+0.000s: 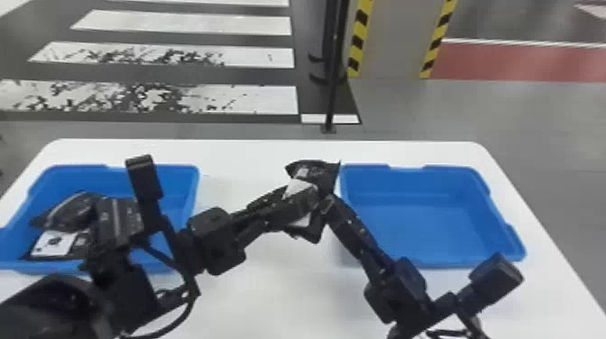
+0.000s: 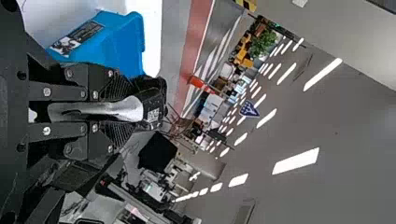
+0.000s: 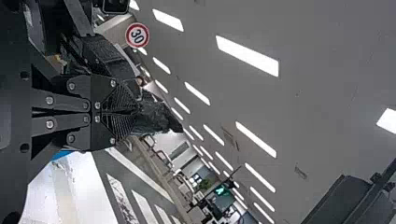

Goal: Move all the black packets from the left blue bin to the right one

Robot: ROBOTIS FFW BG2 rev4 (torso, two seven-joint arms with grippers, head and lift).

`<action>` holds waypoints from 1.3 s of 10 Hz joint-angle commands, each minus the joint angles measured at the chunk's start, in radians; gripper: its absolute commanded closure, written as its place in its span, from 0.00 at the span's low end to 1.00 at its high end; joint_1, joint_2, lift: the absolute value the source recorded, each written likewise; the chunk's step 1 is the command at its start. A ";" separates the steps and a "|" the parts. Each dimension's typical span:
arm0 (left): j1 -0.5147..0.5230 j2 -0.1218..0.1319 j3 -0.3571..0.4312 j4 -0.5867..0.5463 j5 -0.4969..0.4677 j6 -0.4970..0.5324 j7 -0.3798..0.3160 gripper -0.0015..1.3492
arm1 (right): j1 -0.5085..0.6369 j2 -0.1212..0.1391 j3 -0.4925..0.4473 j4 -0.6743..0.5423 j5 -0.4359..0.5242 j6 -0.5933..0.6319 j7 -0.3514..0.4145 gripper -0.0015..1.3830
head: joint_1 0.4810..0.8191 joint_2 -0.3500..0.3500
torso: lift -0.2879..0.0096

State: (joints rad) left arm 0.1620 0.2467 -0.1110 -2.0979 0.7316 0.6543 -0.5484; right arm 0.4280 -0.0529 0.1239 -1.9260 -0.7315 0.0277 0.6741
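Showing pale printed labels are the held black packet (image 1: 315, 170) and a packet (image 1: 54, 243) lying in the left blue bin (image 1: 191, 191); a round red-ringed sign (image 3: 137, 35) with dark print stands out in the right wrist view's background. More black packets (image 1: 72, 214) lie in that left bin, partly hidden by the left arm (image 1: 130, 288). Rounded far corners edge the white table (image 1: 270, 306), which stretches between the bins and runs on past the outer side of the right blue bin (image 1: 433, 230). The held packet is above the table, near the right bin's inner rim; I can't tell whether they touch. Both the left gripper (image 1: 311, 198) and the right gripper (image 1: 328, 205) have hold of it. The left wrist view shows its fingers slightly apart with the packet clamped between; in the right wrist view, fingers nearly together pinch it at their tips.
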 commanded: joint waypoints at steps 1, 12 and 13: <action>0.029 -0.012 0.021 0.003 0.020 -0.004 0.005 0.24 | -0.008 -0.001 0.000 0.010 -0.012 -0.013 -0.001 0.93 | 0.63 0.41 | 0.35; 0.209 -0.014 0.257 -0.085 0.024 -0.033 0.005 0.13 | -0.168 -0.044 -0.423 0.170 0.303 0.176 -0.102 0.61 | 0.63 0.21 | 0.35; 0.213 -0.014 0.285 -0.090 0.012 -0.026 0.005 0.13 | -0.148 -0.041 -0.427 0.136 0.323 0.181 -0.119 0.33 | 0.63 0.21 | 0.35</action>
State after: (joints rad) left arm 0.3714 0.2331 0.1566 -2.1855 0.7507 0.6239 -0.5429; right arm 0.2701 -0.0953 -0.2996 -1.7743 -0.4210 0.2030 0.5538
